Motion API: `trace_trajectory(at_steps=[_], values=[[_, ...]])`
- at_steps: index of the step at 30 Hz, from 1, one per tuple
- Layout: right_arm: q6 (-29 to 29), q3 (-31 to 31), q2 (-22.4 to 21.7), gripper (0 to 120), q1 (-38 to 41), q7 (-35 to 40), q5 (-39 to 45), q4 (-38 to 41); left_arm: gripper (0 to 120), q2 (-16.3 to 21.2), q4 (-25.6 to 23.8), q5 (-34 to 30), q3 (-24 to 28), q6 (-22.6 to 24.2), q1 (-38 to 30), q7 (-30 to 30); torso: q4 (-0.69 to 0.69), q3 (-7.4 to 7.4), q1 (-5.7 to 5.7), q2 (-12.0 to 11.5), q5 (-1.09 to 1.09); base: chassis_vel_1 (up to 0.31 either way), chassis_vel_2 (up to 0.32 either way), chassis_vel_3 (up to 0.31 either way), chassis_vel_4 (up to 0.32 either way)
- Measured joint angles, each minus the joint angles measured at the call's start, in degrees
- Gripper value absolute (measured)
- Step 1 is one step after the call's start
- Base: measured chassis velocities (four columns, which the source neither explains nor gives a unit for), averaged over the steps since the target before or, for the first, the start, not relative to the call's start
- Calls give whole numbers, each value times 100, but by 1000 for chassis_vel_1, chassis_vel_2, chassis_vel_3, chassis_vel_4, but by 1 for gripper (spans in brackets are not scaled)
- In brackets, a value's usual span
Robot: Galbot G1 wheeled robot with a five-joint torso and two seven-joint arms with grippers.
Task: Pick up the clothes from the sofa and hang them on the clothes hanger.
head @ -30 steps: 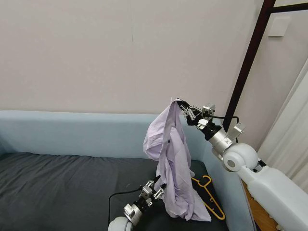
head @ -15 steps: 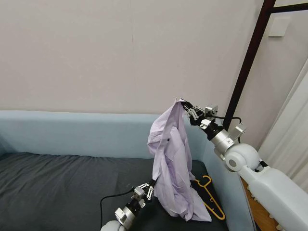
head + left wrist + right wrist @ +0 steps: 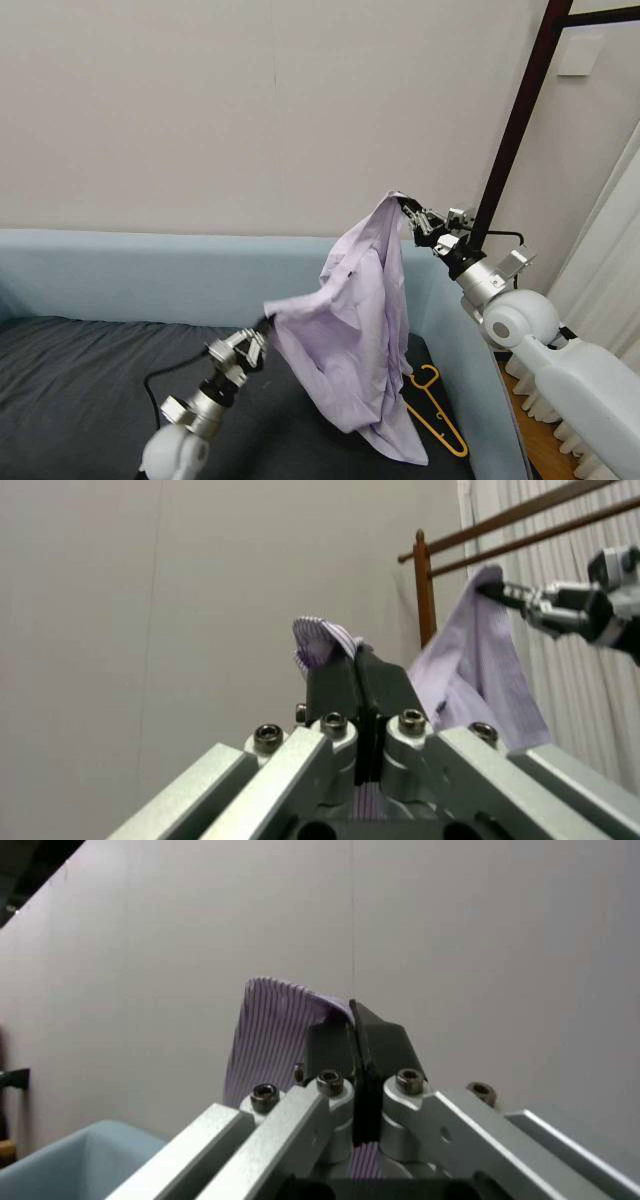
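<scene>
A lilac striped shirt [image 3: 355,330] hangs spread in the air above the right end of the sofa. My right gripper [image 3: 403,204] is shut on its top corner, high up near the dark wooden rack post [image 3: 512,135]. My left gripper [image 3: 262,325] is shut on a lower edge and holds it out to the left. In the left wrist view, striped cloth [image 3: 320,639] sticks out from my shut left gripper [image 3: 358,660], with the rack post [image 3: 424,592] behind. The right wrist view has cloth [image 3: 270,1027] pinched in my right gripper [image 3: 352,1020]. A yellow hanger [image 3: 435,410] lies on the sofa seat.
The sofa has a dark grey seat [image 3: 90,380] and a pale blue back [image 3: 130,275] and right arm [image 3: 470,400]. A plain wall rises behind it. White curtains [image 3: 600,290] hang at the far right beside the rack.
My left gripper has risen and swung left, pulling the shirt's lower edge out sideways. My right gripper has lifted the top corner up and to the right, nearer the rack post.
</scene>
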Motion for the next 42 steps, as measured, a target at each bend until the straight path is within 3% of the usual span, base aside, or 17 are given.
trace_trajectory(at_steps=[4,5,9,13,17,19,21,22,24,26,29,34,42], values=[[-41,160,-114,0,147,234,102,114,0,865,-195,-528,-81,208,-594,-512,0,1,0,0,0,0,0,0,0],[-41,160,-114,0,147,234,102,114,0,865,-195,-528,-81,208,-594,-512,0,1,0,0,0,0,0,0,0],[-278,357,-386,0,138,436,311,683,0,1486,-548,-1066,-182,489,-1146,-1001,-3,0,1,0,0,0,0,0,0],[-389,479,-530,0,122,450,359,1140,0,1719,-907,-1269,-402,683,-1224,-1315,-3,0,0,0,1,0,0,0,0],[-609,495,-597,0,-117,538,178,1435,0,1773,-1077,-1090,-637,791,-923,-1437,2,-1,0,1,0,0,0,0,0],[-734,488,-600,0,-316,609,-37,1483,0,1757,-1087,-908,-673,810,-746,-1447,2,-1,0,1,0,0,0,0,0],[-1158,447,-563,0,-1043,818,-898,1482,0,1576,-1084,-114,-694,923,-113,-1517,0,-1,0,0,1,0,0,0,0],[-1158,447,-563,0,-1043,818,-898,1482,0,1576,-1084,-114,-694,923,-113,-1517,0,-1,0,0,1,0,0,0,0],[-1569,396,-429,0,-1967,1035,-1724,1385,0,1215,-1006,710,-639,1128,524,-1670,0,1,0,0,1,0,0,0,0],[-1677,366,-374,0,-2259,1094,-1922,1342,0,1057,-976,982,-597,1206,706,-1754,-1,1,0,0,3,0,0,0,0],[-1917,285,-65,0,-3193,1135,-2567,1068,0,340,-801,1915,-358,1479,1190,-2075,-2,0,-1,0,1,0,0,0,0],[-1839,278,224,0,-3663,893,-2749,824,0,-138,-738,2393,-213,1522,1432,-2087,-1,0,-1,0,2,0,0,0,0],[-1723,302,374,4,-3958,915,-2647,682,0,-123,-743,2404,-229,1381,1463,-1957,0,0,0,0,2,0,0,0,0]])
